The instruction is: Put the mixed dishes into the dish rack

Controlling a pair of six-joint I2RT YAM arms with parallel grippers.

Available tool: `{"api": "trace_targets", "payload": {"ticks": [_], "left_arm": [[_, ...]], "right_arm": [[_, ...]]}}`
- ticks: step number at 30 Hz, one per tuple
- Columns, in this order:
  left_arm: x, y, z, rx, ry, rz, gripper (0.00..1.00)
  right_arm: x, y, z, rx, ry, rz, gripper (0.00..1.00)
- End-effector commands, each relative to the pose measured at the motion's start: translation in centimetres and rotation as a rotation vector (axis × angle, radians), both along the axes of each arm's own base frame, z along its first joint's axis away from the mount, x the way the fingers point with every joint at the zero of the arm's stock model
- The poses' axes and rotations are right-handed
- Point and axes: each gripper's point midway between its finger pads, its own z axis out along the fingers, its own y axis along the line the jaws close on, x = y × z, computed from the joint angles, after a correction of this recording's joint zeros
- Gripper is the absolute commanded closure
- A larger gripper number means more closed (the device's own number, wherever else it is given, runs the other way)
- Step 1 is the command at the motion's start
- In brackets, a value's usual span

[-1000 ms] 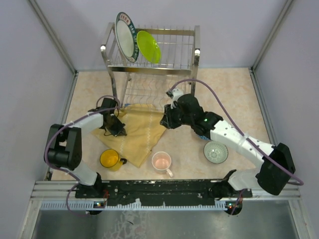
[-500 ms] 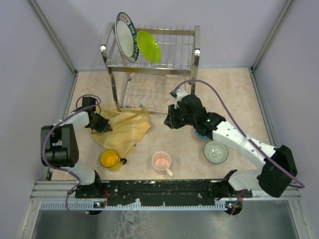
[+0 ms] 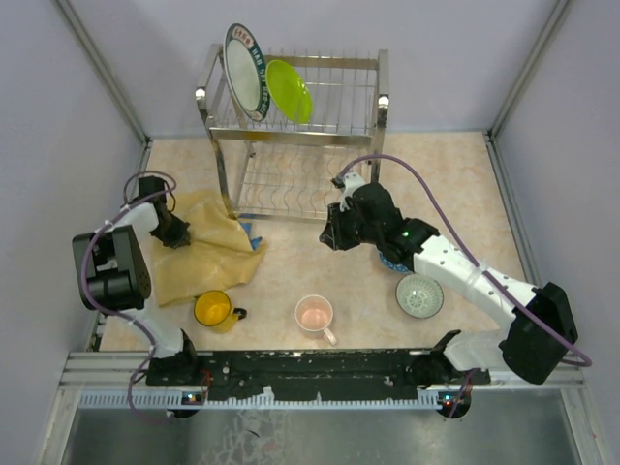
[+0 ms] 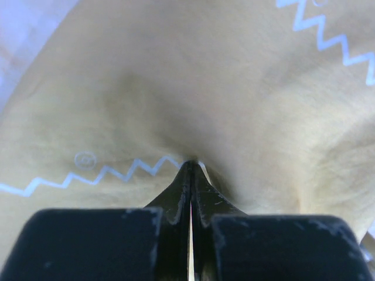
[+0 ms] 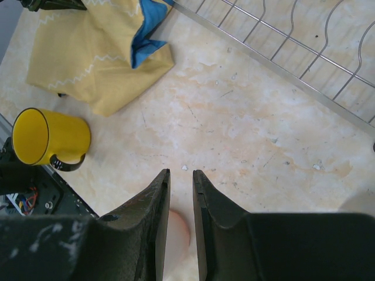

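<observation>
The mixed dishes are standing half loaded. The white plate with dark patterned rim (image 3: 242, 73) and the lime-green plate (image 3: 291, 90) are leaning upright in the top tier of the tall two-tier steel wire dish rack (image 3: 381, 102), at the upper middle of the overhead frame. The yellow mug (image 3: 211, 309), the pale pink mug (image 3: 314, 314) and the grey-green bowl (image 3: 419, 295) are waiting on the beige tabletop (image 3: 446, 184) along the lower part of the frame. A sliver of blue under the right arm is probably the blue patterned bowl (image 3: 390, 263), though the arm is hiding most of it.

The left gripper (image 4: 190, 165), fingers pressed together on a fold of the yellow patterned cloth (image 3: 208, 257), is finishing a drag. Within the last second the cloth has been travelling from mid-frame, in front of the rack's lower tier, out to the left edge. The right gripper (image 5: 179, 172), narrowly parted and gripping nothing, is hovering at centre frame between the rack and the pale pink mug, hardly shifted. With the cloth out of the way of the lower shelf, the mugs and bowls are looking ready to be picked next.
</observation>
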Motion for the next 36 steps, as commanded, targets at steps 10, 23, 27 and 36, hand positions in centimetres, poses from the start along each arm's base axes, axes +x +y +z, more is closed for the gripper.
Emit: {"api": "trace_targets", "payload": {"ticks": [10,23,27,36], "left_arm": [[-0.3,8.7,-0.4,0.114,0.068,0.092,1.0],[3.4,-0.8,11.5,0.062,-0.315,-0.206,0.62],[1.0,-2.1,9.1,0.009,-0.224,-0.165,0.55],[-1.0,-2.6,3.6,-0.039,-0.1,-0.105,0.47]], "right_arm": [[0.9,-0.2,1.3,0.004,-0.041,-0.017,0.77],[0.7,0.4,0.6,0.009,-0.015,0.008,0.67],[0.5,0.4,0.9,0.019,-0.015,0.012,0.64],[-0.2,-0.5,1.3,0.022,-0.03,-0.004,0.49]]}}
